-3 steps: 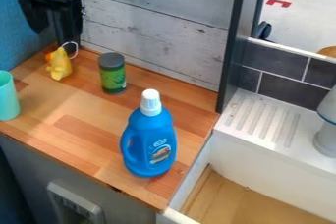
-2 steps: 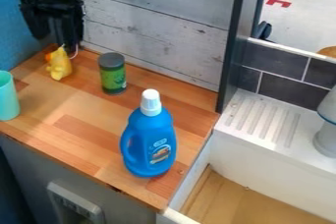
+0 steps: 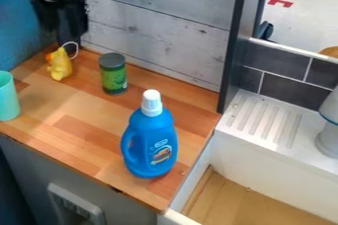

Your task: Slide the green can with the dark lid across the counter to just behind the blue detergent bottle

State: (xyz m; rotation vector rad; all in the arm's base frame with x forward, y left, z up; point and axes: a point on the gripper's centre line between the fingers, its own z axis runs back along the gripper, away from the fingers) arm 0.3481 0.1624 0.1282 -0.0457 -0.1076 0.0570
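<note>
The black gripper (image 3: 61,21) hangs at the upper left, above the counter's back corner and close to the yellow toy (image 3: 60,64). That toy has an orange part and a white loop at its top; whether the gripper touches the loop, I cannot tell. Right of the toy stands a green can with a dark lid (image 3: 113,74). A blue detergent bottle with a white cap (image 3: 150,142) is upright near the counter's right edge. At the left edge stands a turquoise cup (image 3: 8,96).
The wooden counter (image 3: 79,123) is backed by a grey plank wall (image 3: 155,26), with a blue wall at the left. A dark upright post (image 3: 235,46) divides it from the white sink with a ribbed ledge (image 3: 264,123). A white-grey object (image 3: 328,137) stands on that ledge at the right.
The gripper has shifted slightly right, and its outline has narrowed on the left side. The toy, can, bottle and cup have stayed where they were.
</note>
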